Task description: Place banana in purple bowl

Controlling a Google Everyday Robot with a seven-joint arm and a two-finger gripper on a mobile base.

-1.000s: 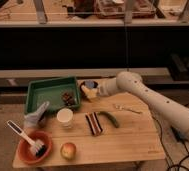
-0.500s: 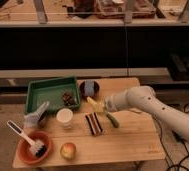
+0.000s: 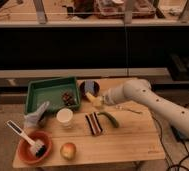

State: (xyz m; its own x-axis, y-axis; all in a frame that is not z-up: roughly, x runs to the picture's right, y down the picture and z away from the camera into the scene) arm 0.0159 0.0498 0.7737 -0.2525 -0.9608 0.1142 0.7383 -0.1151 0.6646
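The yellow fingers of my gripper are by the dark purple bowl (image 3: 90, 87), which stands at the back of the wooden table beside the green tray. My gripper (image 3: 98, 101) reaches in from the right, well above the table, and its fingers are shut. The pale arm (image 3: 138, 95) stretches off to the right edge of the camera view.
A green tray (image 3: 44, 90) holds a small dark item. A white cup (image 3: 64, 116), a dark striped piece (image 3: 93, 123) and a green curved piece (image 3: 110, 119) lie mid-table. An orange bowl (image 3: 23, 151) with a brush, an apple (image 3: 68, 150), a grey cloth (image 3: 35, 117) and a utensil (image 3: 128, 110) are also there.
The gripper has moved a short way at about the same height and closed. The arm has swung slightly forward. The other objects have stayed put.
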